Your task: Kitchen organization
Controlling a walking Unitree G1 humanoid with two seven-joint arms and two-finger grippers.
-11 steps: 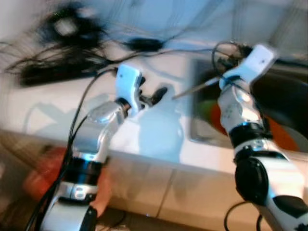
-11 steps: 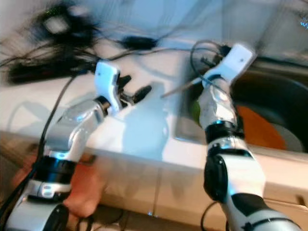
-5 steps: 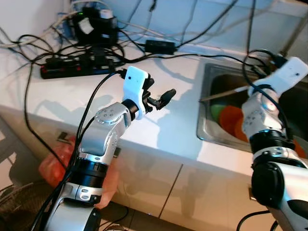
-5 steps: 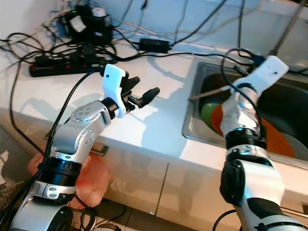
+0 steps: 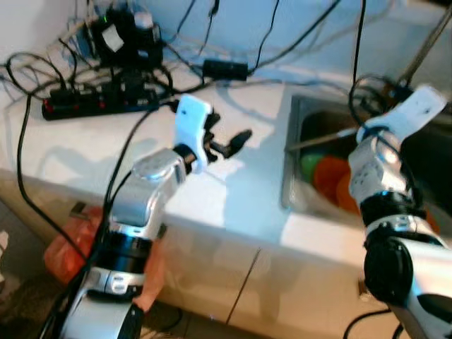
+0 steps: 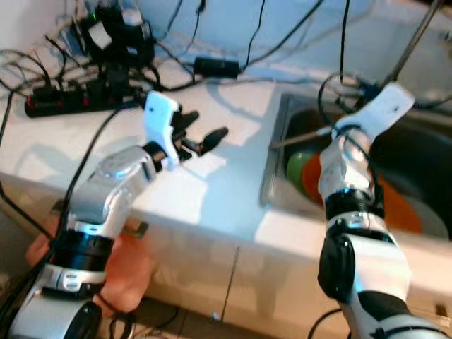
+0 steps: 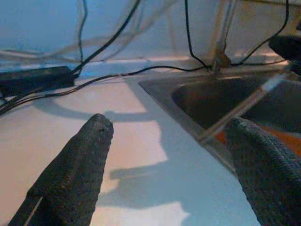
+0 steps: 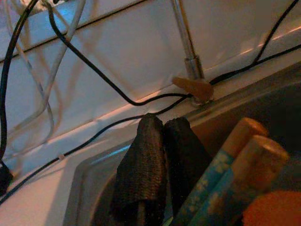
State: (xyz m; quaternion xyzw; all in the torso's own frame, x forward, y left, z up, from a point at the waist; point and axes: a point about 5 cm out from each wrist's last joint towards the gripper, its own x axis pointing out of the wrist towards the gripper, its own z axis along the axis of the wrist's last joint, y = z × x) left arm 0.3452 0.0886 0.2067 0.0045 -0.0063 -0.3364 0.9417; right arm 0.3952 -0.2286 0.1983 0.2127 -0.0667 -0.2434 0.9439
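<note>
My left gripper hovers open over the white counter, just left of the steel sink; its two black fingers stand wide apart with nothing between them. My right gripper is above the sink's left part, fingers pressed together. A pair of wooden chopsticks with a blue pattern sticks out from it toward the sink's left rim. A green bowl and an orange plate lie in the sink below.
A black power strip, chargers and many cables crowd the back left of the counter. The faucet pipe rises behind the sink. A red bag hangs from the cabinet handles.
The camera has shifted and the blur of a second ago is gone. Both arms keep about the same pose over the counter and sink; the chopsticks stay with the right gripper.
</note>
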